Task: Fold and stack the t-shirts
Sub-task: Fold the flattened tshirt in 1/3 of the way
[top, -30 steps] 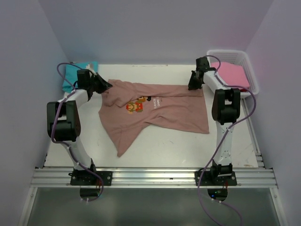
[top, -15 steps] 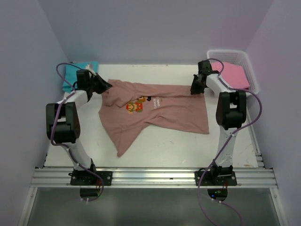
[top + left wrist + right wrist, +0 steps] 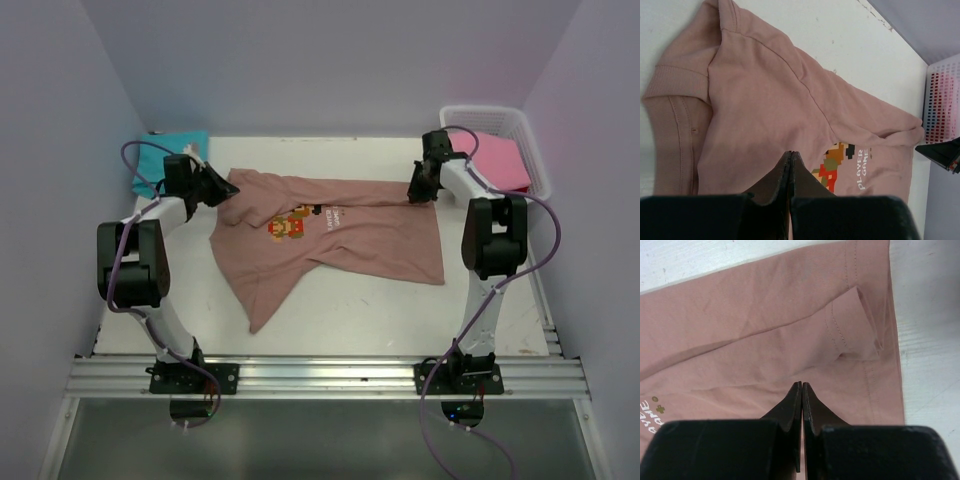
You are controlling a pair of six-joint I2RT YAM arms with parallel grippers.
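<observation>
Task is judged to be at an early stage: no fold is done on the shirt in work, and no stack is seen.

The brown shirt (image 3: 330, 235) is laid mid-table (image 3: 350, 315), print up but not flat. It is creased across the chest, w/ one long flap trailing to the near left.

The left claw (image 3: 222, 186) is set at the shirt's far-left end by the ribbed collar. The right claw (image 3: 415, 192) is set at its far-right corner by a stitched hem. In both wrist views the fingers are pressed together w/ no gap, tips over the cloth. No brown shirt is held by either.

The far edge lies fairly straight btw. the two claws.

A teal shirt (image 3: 165, 160) is seen at the far-left corner; whether it is folded cannot be told. A pink shirt (image 3: 497, 160) is lying in the basket (image 3: 540, 170) at far right.

Left to do, by judgement: flatten and fold the brown shirt, then deal w/ the others and stack.
</observation>
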